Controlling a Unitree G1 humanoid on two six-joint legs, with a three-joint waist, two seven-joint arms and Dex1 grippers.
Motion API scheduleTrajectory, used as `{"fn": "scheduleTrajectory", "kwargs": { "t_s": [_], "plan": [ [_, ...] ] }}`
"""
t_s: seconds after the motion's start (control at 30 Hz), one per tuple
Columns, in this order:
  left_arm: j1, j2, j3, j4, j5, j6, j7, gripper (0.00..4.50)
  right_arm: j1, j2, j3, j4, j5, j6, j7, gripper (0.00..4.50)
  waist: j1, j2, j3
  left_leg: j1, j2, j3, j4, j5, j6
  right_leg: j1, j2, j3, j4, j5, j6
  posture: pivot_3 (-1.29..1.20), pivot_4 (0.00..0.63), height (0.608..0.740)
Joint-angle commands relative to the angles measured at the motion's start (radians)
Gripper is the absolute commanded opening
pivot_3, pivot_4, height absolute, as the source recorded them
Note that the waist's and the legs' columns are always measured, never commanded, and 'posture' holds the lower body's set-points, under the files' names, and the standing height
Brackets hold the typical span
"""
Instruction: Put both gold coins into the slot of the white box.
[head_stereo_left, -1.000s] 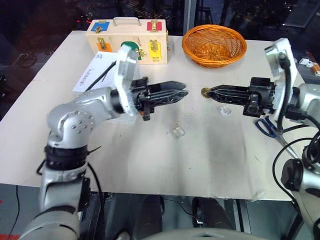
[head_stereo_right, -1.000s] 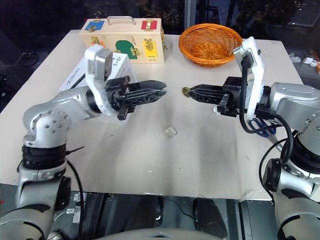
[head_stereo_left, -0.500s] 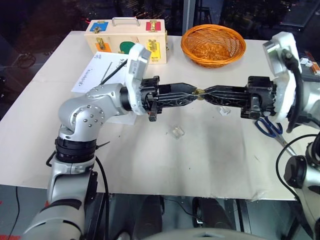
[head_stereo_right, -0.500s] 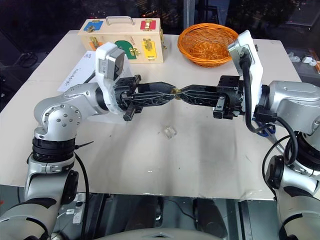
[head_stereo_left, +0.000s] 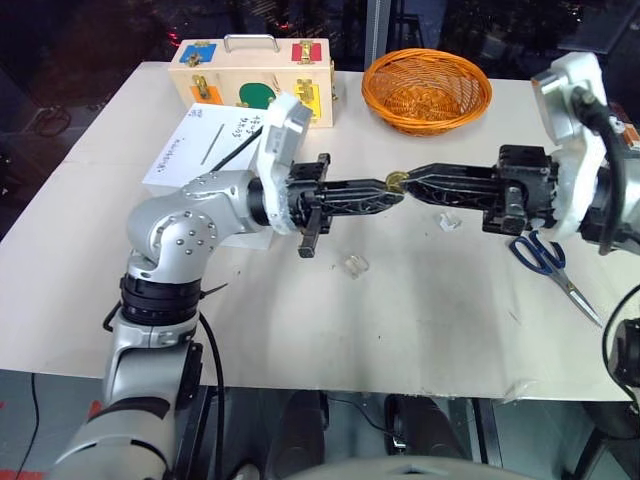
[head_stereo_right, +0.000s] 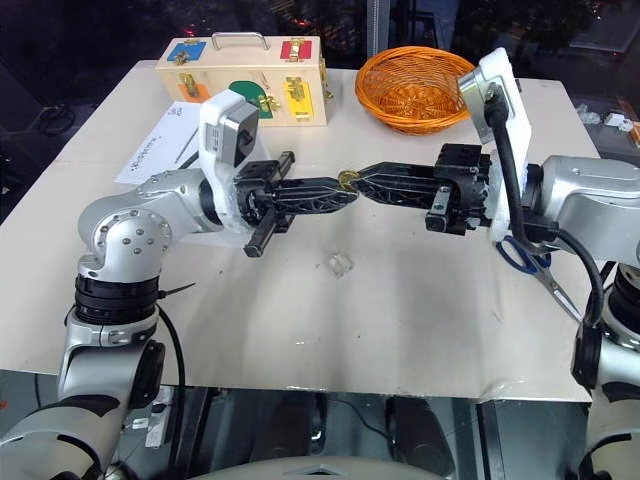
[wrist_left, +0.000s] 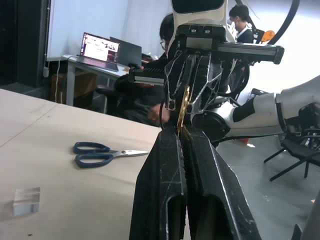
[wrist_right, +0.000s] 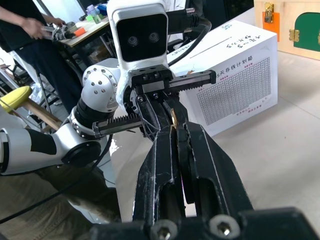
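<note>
Two head cameras sit side by side above the bench, looking forward and down; both take in the whole benchtop, from its near edge to the basket and wooden case at the far side, one slightly offset sideways from the other. Each wrist camera looks close along its own tool, facing the opposite arm. The left wrist view also catches the scissors, which the head views share.

Robotics lab, laptop desk, seated person
</note>
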Motion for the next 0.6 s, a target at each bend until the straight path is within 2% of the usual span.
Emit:
{"fn": "scheduleTrajectory", "kwargs": {
  "t_s": [0.03, 0.27, 0.3, 0.33, 0.47, 0.6],
  "plan": [
    [-0.018, 0.000, 0.043, -0.028, -0.030, 0.004, 0.004, 0.02, 0.026, -0.048, 0.026, -0.041, 0.061, -0.049, 0.009, 0.00, 0.000, 0.000, 0.000, 0.000, 0.000, 0.000, 0.000, 0.000, 0.000, 0.000, 0.000, 0.000, 0.000, 0.000, 0.000, 0.00, 0.150, 0.726],
    [-0.008, 0.011, 0.064, -0.030, -0.058, 0.022, -0.014, 0.02, 0.046, -0.107, 0.058, -0.038, 0.094, -0.124, 0.007, 0.00, 0.000, 0.000, 0.000, 0.000, 0.000, 0.000, 0.000, 0.000, 0.000, 0.000, 0.000, 0.000, 0.000, 0.000, 0.000, 0.00, 0.150, 0.726],
    [-0.008, 0.013, 0.066, -0.031, -0.063, 0.025, -0.017, 0.60, 0.047, -0.114, 0.063, -0.037, 0.098, -0.133, 0.006, 0.00, 0.000, 0.000, 0.000, 0.000, 0.000, 0.000, 0.000, 0.000, 0.000, 0.000, 0.000, 0.000, 0.000, 0.000, 0.000, 0.00, 0.150, 0.726],
    [-0.006, 0.013, 0.067, -0.035, -0.063, 0.023, -0.015, 0.94, 0.047, -0.121, 0.067, -0.036, 0.101, -0.142, 0.005, 0.00, 0.000, 0.000, 0.000, 0.000, 0.000, 0.000, 0.000, 0.000, 0.000, 0.000, 0.000, 0.000, 0.000, 0.000, 0.000, 0.00, 0.150, 0.726],
    [0.003, 0.018, 0.065, -0.053, -0.057, 0.020, -0.017, 2.84, 0.047, -0.140, 0.081, -0.034, 0.111, -0.167, 0.004, 0.00, 0.001, 0.000, 0.000, 0.000, 0.000, 0.000, 0.000, 0.000, 0.000, 0.000, 0.000, 0.000, 0.000, 0.000, 0.000, 0.00, 0.150, 0.726],
    [0.011, 0.021, 0.062, -0.051, -0.042, 0.011, -0.021, 2.84, 0.046, -0.151, 0.094, -0.034, 0.116, -0.184, 0.002, 0.00, 0.001, 0.000, 0.000, 0.000, 0.000, 0.000, 0.000, 0.000, 0.000, 0.000, 0.000, 0.000, 0.000, 0.000, 0.000, 0.00, 0.150, 0.726]
  ]
}}
